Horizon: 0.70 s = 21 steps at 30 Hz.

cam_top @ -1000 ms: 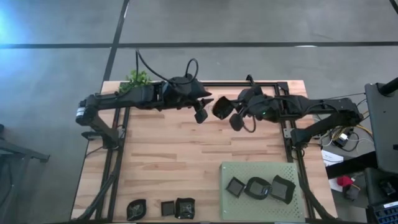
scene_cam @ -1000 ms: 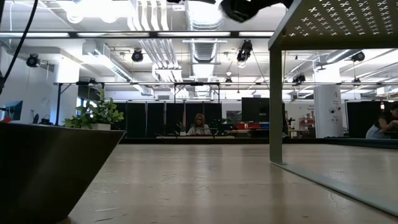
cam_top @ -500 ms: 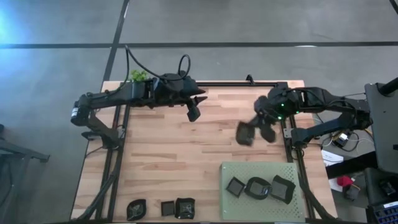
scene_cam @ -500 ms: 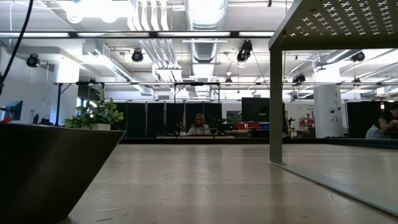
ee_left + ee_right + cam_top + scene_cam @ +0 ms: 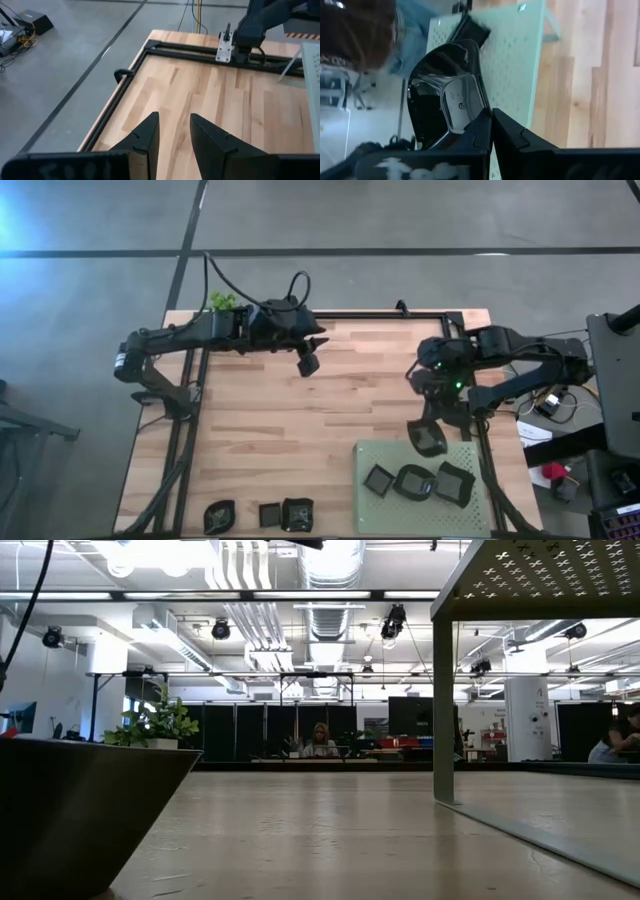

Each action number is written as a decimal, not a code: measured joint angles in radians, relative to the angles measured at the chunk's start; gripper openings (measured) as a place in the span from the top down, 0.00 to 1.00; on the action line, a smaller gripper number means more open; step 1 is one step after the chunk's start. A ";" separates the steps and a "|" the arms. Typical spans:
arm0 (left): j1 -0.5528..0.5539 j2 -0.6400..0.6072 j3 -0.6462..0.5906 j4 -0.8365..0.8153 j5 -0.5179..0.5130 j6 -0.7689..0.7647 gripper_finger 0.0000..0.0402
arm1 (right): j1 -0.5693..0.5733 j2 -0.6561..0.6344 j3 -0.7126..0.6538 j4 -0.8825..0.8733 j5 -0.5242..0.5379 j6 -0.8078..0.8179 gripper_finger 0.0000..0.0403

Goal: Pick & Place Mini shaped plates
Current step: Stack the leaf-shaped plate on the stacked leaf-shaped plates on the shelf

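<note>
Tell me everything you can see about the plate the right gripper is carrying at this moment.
The carried mini plate is a small glossy black dish, plastic by its look, with a rounded raised rim and a tiny mark at the centre of its underside. The right gripper is shut on its edge, so it hangs tilted rather than flat. It is held above the far edge of the green mat, touching only the fingers. Three other plates already sit on that mat.

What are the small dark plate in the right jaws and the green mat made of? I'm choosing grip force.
The plate looks like glossy black plastic or glazed ceramic: it mirrors its surroundings, so I cannot say which. The green mat looks like matte painted metal or plastic, perforated with a regular pattern.
</note>
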 joint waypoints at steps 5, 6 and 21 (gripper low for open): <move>0.000 0.000 0.000 -0.025 0.000 -0.016 0.74 | 0.056 0.048 0.000 0.004 0.001 -0.032 0.98; 0.000 0.000 0.000 -0.026 0.000 -0.016 0.74 | 0.066 0.060 0.000 0.005 0.001 -0.044 0.98; 0.001 0.000 0.000 -0.027 0.000 -0.022 0.74 | 0.162 0.245 0.000 0.014 -0.032 -0.182 0.98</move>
